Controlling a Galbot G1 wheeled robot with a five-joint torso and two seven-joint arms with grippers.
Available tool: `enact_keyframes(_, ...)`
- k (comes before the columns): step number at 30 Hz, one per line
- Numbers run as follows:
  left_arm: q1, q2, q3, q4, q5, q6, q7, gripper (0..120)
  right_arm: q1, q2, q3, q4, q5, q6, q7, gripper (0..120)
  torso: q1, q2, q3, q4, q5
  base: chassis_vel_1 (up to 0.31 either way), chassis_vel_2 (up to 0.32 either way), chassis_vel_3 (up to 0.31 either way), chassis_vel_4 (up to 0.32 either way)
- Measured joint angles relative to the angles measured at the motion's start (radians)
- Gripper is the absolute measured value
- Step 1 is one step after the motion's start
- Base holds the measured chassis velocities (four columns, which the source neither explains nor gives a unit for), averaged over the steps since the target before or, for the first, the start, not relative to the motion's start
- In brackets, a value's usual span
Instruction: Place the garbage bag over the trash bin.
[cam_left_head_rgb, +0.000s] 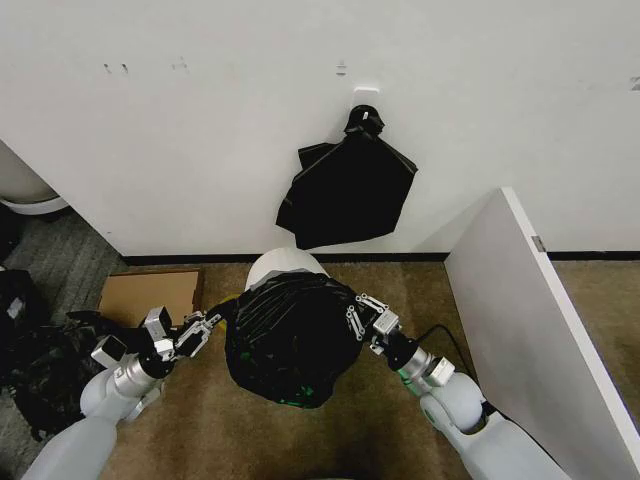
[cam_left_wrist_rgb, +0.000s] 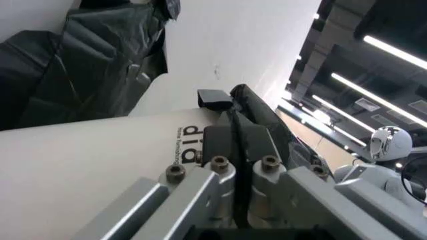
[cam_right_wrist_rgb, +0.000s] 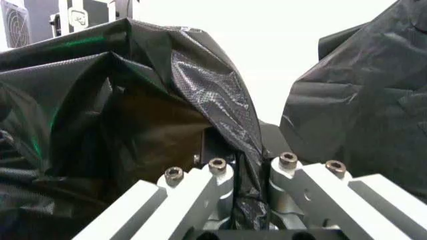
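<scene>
Black crinkled plastic is pinched between the fingers of both grippers. The left gripper sits at the near-left side of the trash bin, its fingers pressed together on a thin fold of the garbage bag; in the left wrist view that fold runs as a dark strip straight down between the two metal fingers, with the cream-white bin wall right against them. The right gripper holds the opposite, right edge of the bag, and in the right wrist view a ridge of glossy film disappears into the narrow slot between its fingers, which are closed on it.

Between the two grippers the bag is stretched over the mouth of the bin and hangs in a bulging, wrinkled mass on the side nearest the robot. The far part of the bin's rim and wall is uncovered, showing as a pale arc just in front of the wall.

The bin stands on brown carpet close to the white wall. A second black bag hangs on that wall from a hook, above and slightly right of the bin. A cardboard box lies on the floor to the left, a white partition panel stands to the right, and dark bundles lie at the far left.
</scene>
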Motion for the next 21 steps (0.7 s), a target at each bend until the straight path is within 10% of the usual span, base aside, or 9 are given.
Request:
enact_keyframes(15, -0.006, -0.004, 0.005, 0.012, 0.017, 0.0, 0.004, 57, 0.004, 0.0, -0.001, 0.0, 0.0, 0.0, 0.0, 1, 0.0, 0.0, 0.0, 0.0, 0.0, 0.0, 0.0, 0.0, 0.0)
enact_keyframes(21, -0.008, -0.004, 0.005, 0.016, 0.019, 0.005, 0.011, 46, 0.004, 0.0, -0.001, 0.0, 0.001, 0.0, 0.0, 1, 0.0, 0.0, 0.0, 0.0, 0.0, 0.0, 0.0, 0.0, 0.0)
